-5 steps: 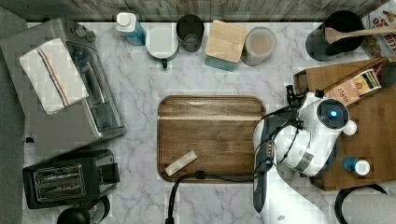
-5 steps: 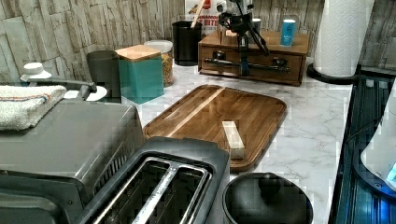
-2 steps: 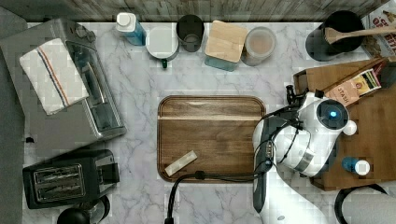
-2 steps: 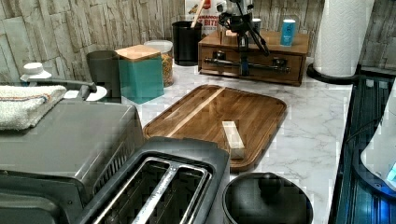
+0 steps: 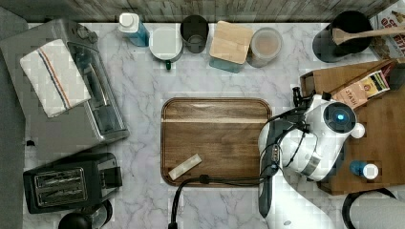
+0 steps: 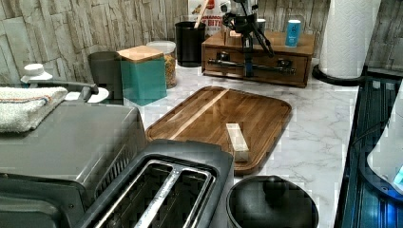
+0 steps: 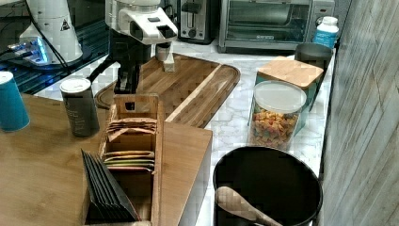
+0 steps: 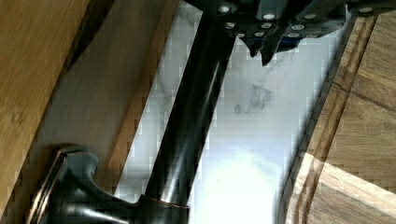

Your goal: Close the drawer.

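The drawer (image 6: 219,72) is the front of the low wooden cabinet at the back of the left view, and it looks pushed in close to flush. A dark bar handle (image 6: 271,68) runs across that front. My gripper (image 6: 247,66) hangs straight down in front of it, at the middle of the handle, fingers shut with nothing between them. In the wrist view the fingertips (image 8: 268,55) sit just beside the handle (image 8: 187,135), on the marble side, with the drawer front (image 8: 107,93) beyond the bar. In the right view my gripper (image 7: 126,84) stands beyond the cabinet's front edge.
A dark wooden tray (image 5: 215,138) with a small pale block (image 5: 185,166) lies on the marble just in front of the drawer. The cabinet top (image 7: 42,155) carries a tea box (image 7: 134,141) and bottles. A black utensil holder (image 5: 344,36), jars, a toaster (image 5: 67,188) and a toaster oven stand around.
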Controlling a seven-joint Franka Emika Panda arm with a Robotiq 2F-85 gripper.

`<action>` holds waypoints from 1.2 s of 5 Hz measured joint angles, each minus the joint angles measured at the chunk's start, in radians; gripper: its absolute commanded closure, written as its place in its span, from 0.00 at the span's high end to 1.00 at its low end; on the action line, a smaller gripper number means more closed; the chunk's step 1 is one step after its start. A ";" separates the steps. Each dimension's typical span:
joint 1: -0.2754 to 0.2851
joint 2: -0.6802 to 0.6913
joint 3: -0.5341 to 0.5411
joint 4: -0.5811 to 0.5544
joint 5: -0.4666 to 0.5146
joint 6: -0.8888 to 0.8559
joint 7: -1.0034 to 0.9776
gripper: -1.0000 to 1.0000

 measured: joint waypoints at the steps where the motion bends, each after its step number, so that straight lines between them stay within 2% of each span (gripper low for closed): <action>1: 0.000 -0.003 0.000 -0.004 0.000 0.002 0.000 0.00; 6: 0.018 -0.004 -0.019 -0.014 0.006 0.025 0.000 0.00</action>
